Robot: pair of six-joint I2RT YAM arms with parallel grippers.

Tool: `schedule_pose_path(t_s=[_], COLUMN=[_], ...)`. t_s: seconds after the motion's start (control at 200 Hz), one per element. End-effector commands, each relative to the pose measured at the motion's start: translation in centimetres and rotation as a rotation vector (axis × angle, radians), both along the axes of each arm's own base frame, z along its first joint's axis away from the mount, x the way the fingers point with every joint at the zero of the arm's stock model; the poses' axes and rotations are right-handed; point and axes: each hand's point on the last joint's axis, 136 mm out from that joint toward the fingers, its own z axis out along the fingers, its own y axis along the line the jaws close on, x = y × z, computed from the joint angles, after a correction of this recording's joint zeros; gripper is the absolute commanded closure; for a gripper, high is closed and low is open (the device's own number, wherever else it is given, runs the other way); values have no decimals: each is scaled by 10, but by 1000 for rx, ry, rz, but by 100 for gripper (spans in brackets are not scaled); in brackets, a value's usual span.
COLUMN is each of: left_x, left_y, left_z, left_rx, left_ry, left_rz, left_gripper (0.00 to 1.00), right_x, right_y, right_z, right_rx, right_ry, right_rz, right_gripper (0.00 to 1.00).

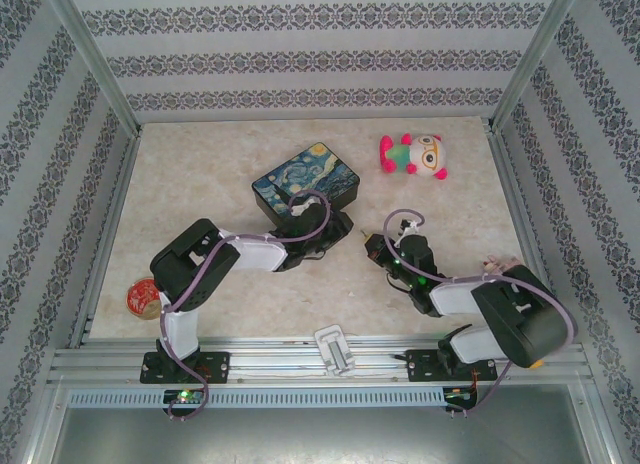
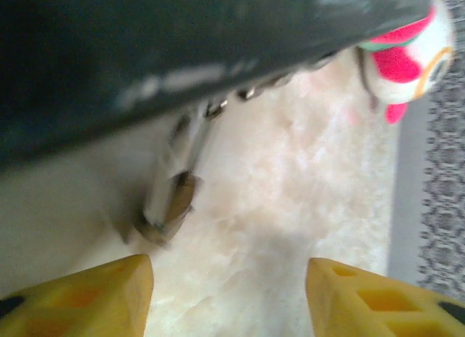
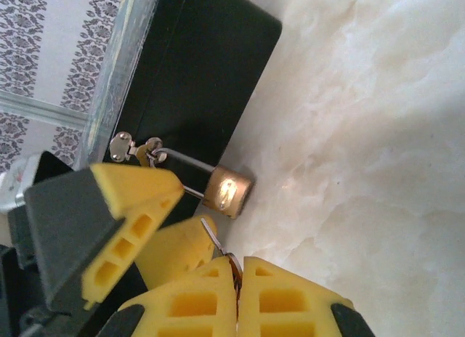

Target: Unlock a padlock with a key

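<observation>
Right gripper point(image 3: 238, 261) pinching the key point(image 3: 233, 270), jaws closed — left gripper point(image 2: 229, 273) hovering with jaws apart, padlock point(image 2: 174, 202) lying just ahead.

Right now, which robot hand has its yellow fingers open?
The left gripper: its yellow fingers stand wide apart near the padlock. The right gripper is pressed shut, pinching what looks like the key.

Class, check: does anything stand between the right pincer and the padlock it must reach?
Nothing visible does. The padlock, hooked to the tin, lies just beyond the right pincer, shut on what looks like the key. A left pincer finger lies beside the gap, not in it.
</observation>
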Motion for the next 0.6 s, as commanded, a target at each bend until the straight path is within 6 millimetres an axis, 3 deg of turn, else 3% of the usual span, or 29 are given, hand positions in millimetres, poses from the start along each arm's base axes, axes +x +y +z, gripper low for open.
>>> schedule_pose_path(t_s=[0.0,0.37,0.6], left_x=[-53,-38,-23], left_y=[43,40,37], left_z=[-72,-62,-52], left_rx=[284,473,612], left_ry=[274,220,205], left_rz=[25,123,152], left_gripper=[37,36,35], right_x=[1,6,11], right_y=[-6,-34,-34], right_z=[3,14,17], right_rx=[-42,-25,-14], right_ry=[8,16,12], right_rz=[26,61,94], right_gripper=[100,100,100])
